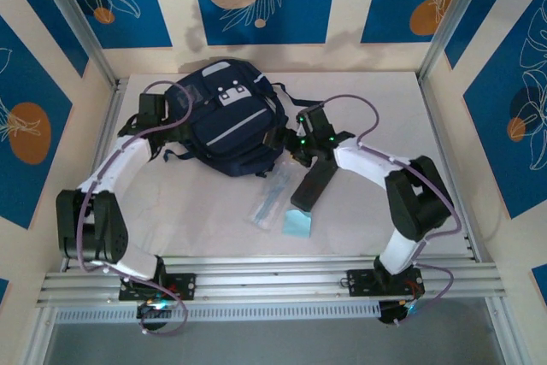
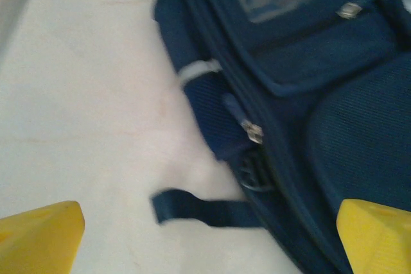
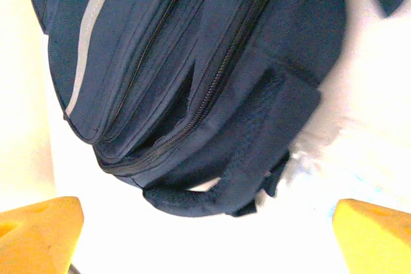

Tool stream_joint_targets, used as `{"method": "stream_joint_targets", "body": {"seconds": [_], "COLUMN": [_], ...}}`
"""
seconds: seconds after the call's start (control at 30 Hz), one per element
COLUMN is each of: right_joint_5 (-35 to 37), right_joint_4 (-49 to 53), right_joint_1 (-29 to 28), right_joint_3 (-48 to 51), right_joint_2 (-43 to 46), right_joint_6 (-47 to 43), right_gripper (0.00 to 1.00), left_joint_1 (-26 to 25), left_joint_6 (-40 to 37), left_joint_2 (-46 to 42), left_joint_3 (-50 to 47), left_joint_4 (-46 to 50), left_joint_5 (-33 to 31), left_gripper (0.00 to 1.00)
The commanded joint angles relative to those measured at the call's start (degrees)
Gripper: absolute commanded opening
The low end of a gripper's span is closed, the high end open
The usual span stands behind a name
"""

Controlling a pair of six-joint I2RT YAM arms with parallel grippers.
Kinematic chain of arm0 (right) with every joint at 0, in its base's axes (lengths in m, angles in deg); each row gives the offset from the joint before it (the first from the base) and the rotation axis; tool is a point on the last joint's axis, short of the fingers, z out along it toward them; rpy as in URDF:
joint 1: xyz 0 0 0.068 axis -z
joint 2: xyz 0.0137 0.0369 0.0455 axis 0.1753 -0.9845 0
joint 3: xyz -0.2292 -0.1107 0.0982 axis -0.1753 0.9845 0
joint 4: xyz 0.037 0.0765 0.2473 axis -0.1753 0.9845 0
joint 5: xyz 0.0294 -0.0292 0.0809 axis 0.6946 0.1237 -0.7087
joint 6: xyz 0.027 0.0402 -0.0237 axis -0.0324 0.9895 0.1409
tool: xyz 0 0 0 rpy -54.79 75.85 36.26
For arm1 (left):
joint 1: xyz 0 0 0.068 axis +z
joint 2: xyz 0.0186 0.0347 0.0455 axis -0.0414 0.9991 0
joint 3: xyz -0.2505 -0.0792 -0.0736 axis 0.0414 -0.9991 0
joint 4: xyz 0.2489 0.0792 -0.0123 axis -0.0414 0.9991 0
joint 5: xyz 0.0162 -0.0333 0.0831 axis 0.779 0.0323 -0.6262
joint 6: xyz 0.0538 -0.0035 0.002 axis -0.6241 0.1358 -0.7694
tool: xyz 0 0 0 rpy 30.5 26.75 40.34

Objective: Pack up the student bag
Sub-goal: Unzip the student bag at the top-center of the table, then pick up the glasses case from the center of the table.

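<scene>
Has the navy student bag (image 1: 226,121) lying toward 12 o'clock on the white table (image 1: 205,211). Holds left gripper (image 2: 207,239) at the bag's 9 o'clock and right gripper (image 3: 207,232) at its 3 o'clock, both spread wide, gripping nothing. Shows black case (image 1: 314,184) and clear packet (image 1: 272,198) at 5 o'clock.

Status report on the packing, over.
Left end effector open, empty. Right end effector open, empty. Student bag on table. Clear packet, black slab, blue card outside it.

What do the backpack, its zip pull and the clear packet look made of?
The backpack looks like woven synthetic fabric, matte navy, with mesh-textured panels. The zip pull is probably metal: silvery and shiny. The packet is likely thin clear plastic, as the table shows through it.
</scene>
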Motion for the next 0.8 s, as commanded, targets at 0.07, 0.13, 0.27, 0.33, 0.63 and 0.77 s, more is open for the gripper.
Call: {"method": "stream_joint_targets", "body": {"seconds": [0.07,0.13,0.27,0.33,0.63,0.77], "right_joint_5": [16.21,18.72,17.17,16.92,14.12,12.78], "right_joint_4": [32.99,37.05,34.4,33.56,26.36,23.76], "right_joint_1": [1.08,0.76,0.56,0.34,-0.65,-0.58], "right_joint_3": [-7.97,-7.46,-0.8,0.93,2.94,3.36], "right_joint_2": [-0.71,-1.12,0.96,1.15,-3.05,-5.22], "right_joint_6": [-3.27,-3.2,0.2,2.09,5.5,5.81], "right_gripper": [0.99,1.0,1.0,1.0,0.99,0.99], "left_joint_1": [-7.03,-8.9,-13.53,-15.64,-21.45,-22.22], "left_joint_6": [7.7,10.12,13.44,14.46,15.42,10.2], "left_joint_2": [-3.32,-4.41,-4.88,-4.43,0.0,2.55], "left_joint_3": [-4.08,-5.87,-7.04,-6.82,-4.1,-1.96], "left_joint_4": [1.28,-1.74,-5.37,-6.72,-8.35,-6.57], "left_joint_5": [9.07,11.47,12.46,12.37,9.95,7.08], "left_gripper": [1.0,1.0,1.0,1.0,1.0,1.0]}}
